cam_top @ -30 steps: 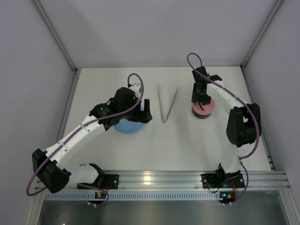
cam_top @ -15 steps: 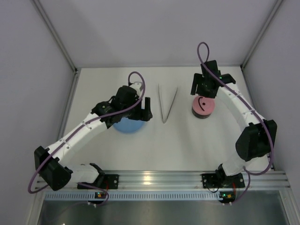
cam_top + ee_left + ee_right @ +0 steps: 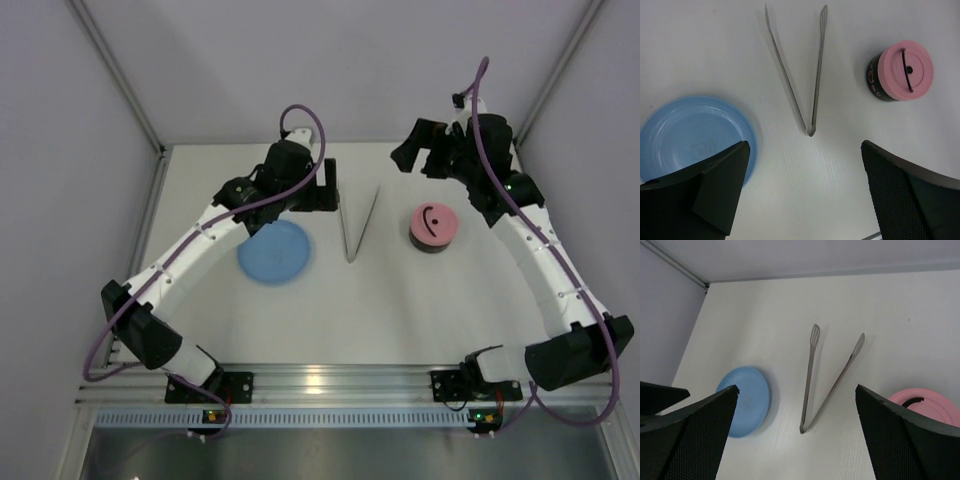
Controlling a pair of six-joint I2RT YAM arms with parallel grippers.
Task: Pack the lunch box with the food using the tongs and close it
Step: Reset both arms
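The lunch box (image 3: 433, 227) stands right of centre with its pink lid (image 3: 905, 69) on top, also low at the right edge in the right wrist view (image 3: 927, 405). The silver tongs (image 3: 355, 225) lie flat in a narrow V in the middle of the table (image 3: 810, 131) (image 3: 809, 380). No food shows in any view. My left gripper (image 3: 322, 190) hangs open above the table, left of the tongs' tips (image 3: 803, 150). My right gripper (image 3: 420, 158) is raised behind the lunch box, open and holding nothing (image 3: 796, 390).
A light-blue plate (image 3: 275, 251) with nothing on it lies left of the tongs (image 3: 695, 140) (image 3: 747, 400). White walls close in the table (image 3: 400, 300) at the back and on both sides. The arms' bases sit on the metal rail (image 3: 330, 380) at the near edge.
My right gripper let go of the pink lid, opened wide and rose toward the back. My left gripper moved off the blue plate, back and to the right, and opened wider.
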